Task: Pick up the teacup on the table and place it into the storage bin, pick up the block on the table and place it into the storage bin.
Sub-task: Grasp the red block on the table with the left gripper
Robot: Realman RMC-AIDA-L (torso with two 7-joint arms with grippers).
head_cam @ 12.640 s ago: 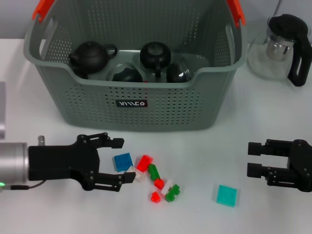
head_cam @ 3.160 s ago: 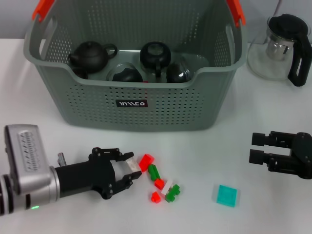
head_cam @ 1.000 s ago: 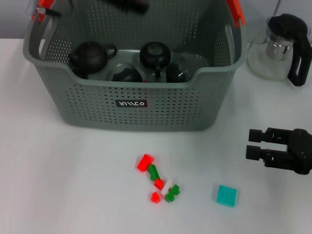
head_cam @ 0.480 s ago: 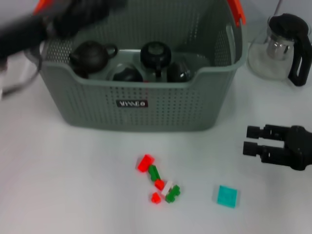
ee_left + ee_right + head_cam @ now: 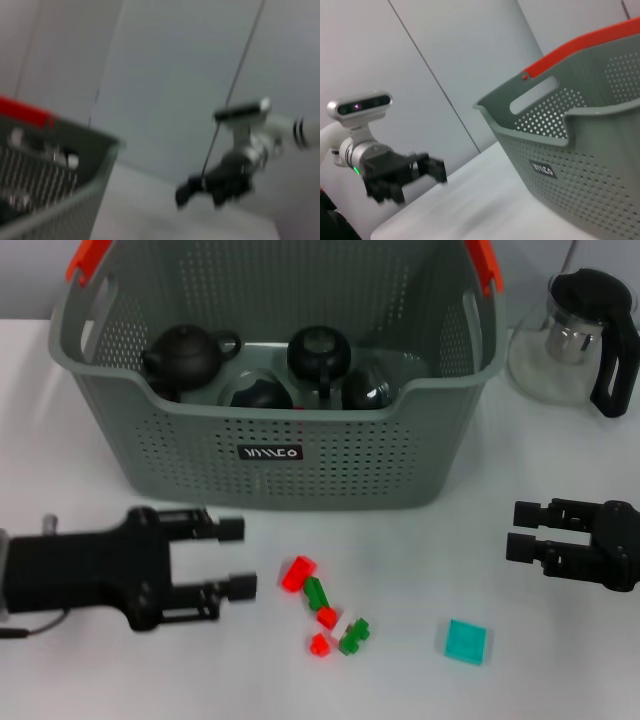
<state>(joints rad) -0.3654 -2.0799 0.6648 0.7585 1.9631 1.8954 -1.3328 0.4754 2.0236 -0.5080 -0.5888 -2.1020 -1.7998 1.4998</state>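
Holding dark teapots already, the storage bin (image 5: 280,430) awaits the blocks (image 5: 325,605) scattered on the table (image 5: 120,680) between the released, empty left hand (image 5: 235,557) and the likewise released right hand (image 5: 520,530).

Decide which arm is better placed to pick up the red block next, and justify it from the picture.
Left. The left gripper, open, sits beside the red block. The right gripper is farther off, nearer the teal block.
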